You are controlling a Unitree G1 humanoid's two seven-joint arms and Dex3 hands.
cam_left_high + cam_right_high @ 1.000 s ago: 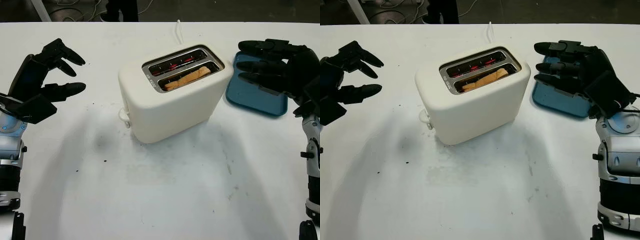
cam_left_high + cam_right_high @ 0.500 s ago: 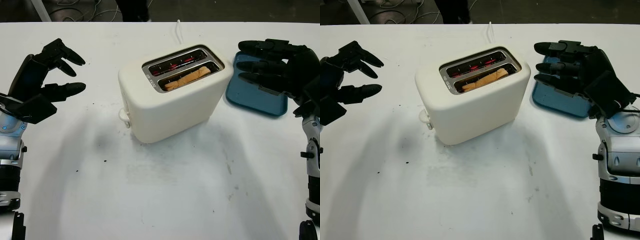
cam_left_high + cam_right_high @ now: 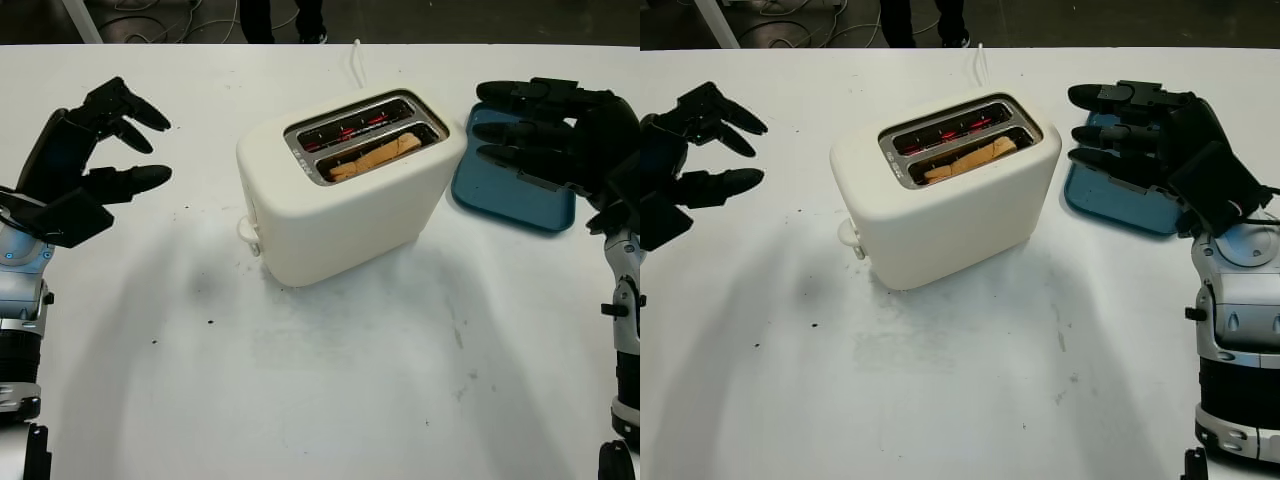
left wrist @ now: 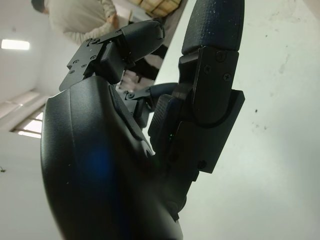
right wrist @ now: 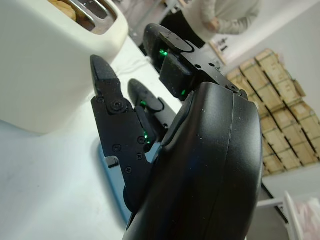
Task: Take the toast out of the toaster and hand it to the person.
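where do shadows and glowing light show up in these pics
Left eye view: a soft shadow spreads on the table in front of the toaster, and the far slot glows red beside the toast. Right wrist view: green lights glow on the open right hand beside the toaster. Left wrist view: the open left hand is dark against a bright background.

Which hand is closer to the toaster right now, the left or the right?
Right. The right hand hovers open just beside the toaster, over the blue tray; the left hand hangs open farther off on the other side.
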